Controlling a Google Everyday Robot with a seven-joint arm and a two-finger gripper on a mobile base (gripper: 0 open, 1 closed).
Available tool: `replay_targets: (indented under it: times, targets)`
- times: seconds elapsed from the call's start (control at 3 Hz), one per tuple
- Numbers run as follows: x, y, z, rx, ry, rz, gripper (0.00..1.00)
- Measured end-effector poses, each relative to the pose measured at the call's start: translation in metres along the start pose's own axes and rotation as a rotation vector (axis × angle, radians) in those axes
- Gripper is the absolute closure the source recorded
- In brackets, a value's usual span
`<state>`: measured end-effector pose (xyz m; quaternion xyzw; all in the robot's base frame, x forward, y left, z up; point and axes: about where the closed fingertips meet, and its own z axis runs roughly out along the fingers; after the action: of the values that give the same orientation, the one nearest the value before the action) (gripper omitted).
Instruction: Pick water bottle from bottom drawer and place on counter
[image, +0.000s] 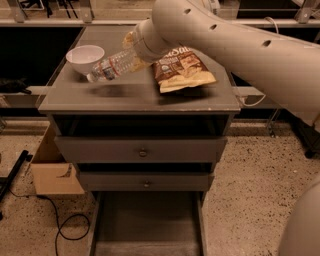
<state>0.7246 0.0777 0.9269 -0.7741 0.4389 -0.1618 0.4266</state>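
Noting the gripper (131, 52) clamped on the base end of the small clear crinkly plastic water bottle (112, 65), flat grey counter (100, 98) beneath it; we judge the bottle light, crushable and slippery, best held mid-body.

A robot arm (240, 45) reaches in from 2 o'clock over the grey counter (100, 97); its gripper (131, 50), largely hidden behind the wrist, clasps a water bottle (112, 65) tilted cap-down toward 8 o'clock, lifted above its own shadow; a white bowl (85, 57) stands just beside the cap at 10 o'clock; a chip bag (182, 70) lies at the bottle's 3 o'clock; the bottom drawer (147, 225) stands open at 6 o'clock; a cardboard box (52, 170) sits at 8 o'clock.
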Motion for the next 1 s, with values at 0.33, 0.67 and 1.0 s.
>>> replay_targets:
  times: [0.33, 0.67, 1.0]
  targets:
    - [0.0186, 0.0059, 0.0060, 0.000, 0.024, 0.034, 1.00]
    - [0.0186, 0.0059, 0.0060, 0.000, 0.024, 0.034, 1.00]
    - [0.0186, 0.0059, 0.0060, 0.000, 0.024, 0.034, 0.85]
